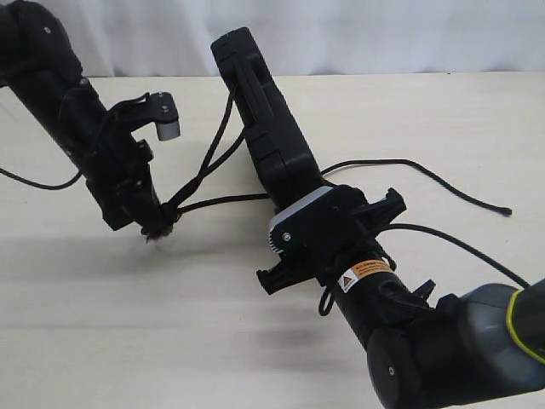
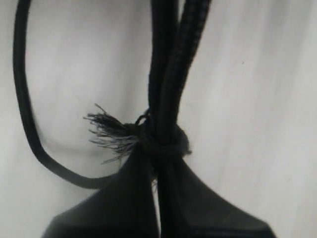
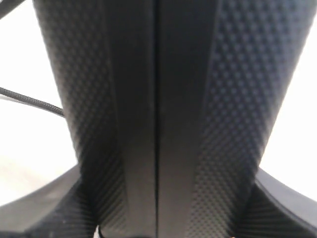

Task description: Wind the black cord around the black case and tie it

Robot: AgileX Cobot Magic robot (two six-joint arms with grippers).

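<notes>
The black case [image 1: 268,128] is held on edge over the desk [image 1: 128,324], its nearer end clamped in the right claw [image 1: 294,194], which is clenched on it. To the left of the case, the left claw [image 2: 158,198] is pinched tight on the black cord [image 2: 168,74] at a knot beside the frayed tuft [image 2: 106,134], and taut strands run from there to the case. A loose length of the cord trails across the desk to the right of the case.

Pale table [image 1: 102,324] — a loose stretch of the black cord [image 1: 451,184] lies on it.
</notes>
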